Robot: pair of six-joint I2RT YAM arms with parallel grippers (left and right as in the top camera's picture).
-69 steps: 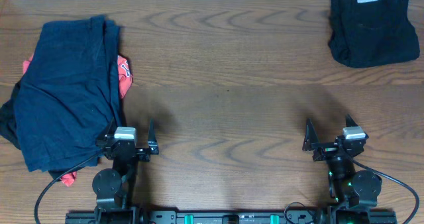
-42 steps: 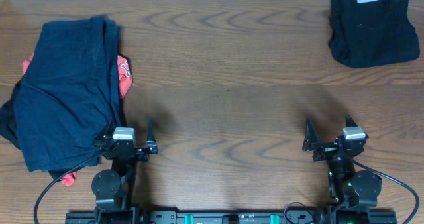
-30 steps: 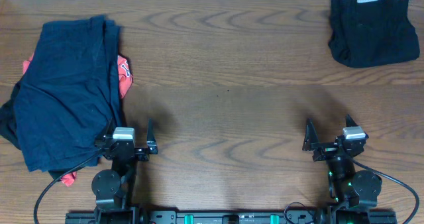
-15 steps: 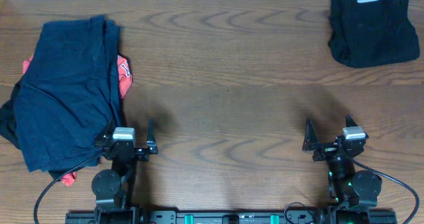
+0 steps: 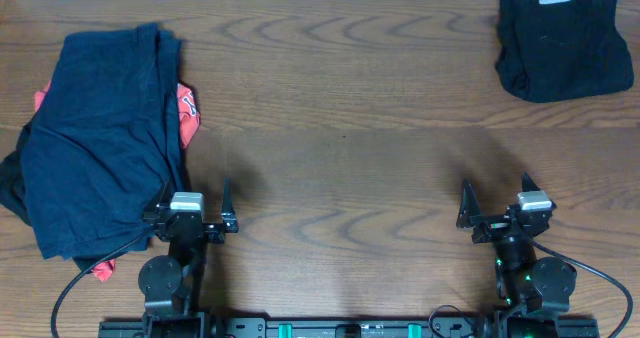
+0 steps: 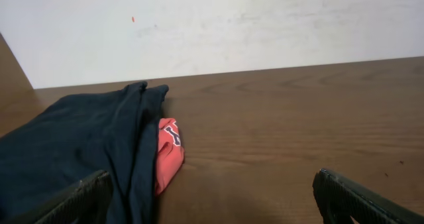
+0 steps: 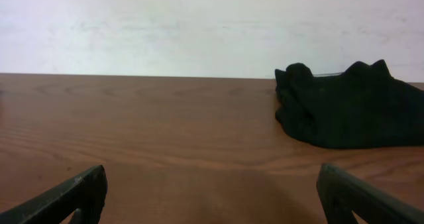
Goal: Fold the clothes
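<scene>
Left gripper [image 5: 195, 200] and right gripper [image 5: 495, 203] stand fully open and empty at seven and five o'clock overhead. Nothing has shifted from earlier views, so folding appears unstarted. Dark navy fabric pile [image 5: 100, 138] lies at nine o'clock on the brown wooden surface [image 5: 340, 98], black cloth bundle [image 5: 562, 43] at one. Left wrist: red-orange garment [image 6: 167, 154] mostly buried, print illegible. Right wrist: black bundle cut off at three o'clock.

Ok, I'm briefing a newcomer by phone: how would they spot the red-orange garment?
At the left of the brown wooden table lies a pile of dark navy fabric garments. The red-orange fabric garment pokes from under its right edge, the only bright piece, with white print.
</scene>
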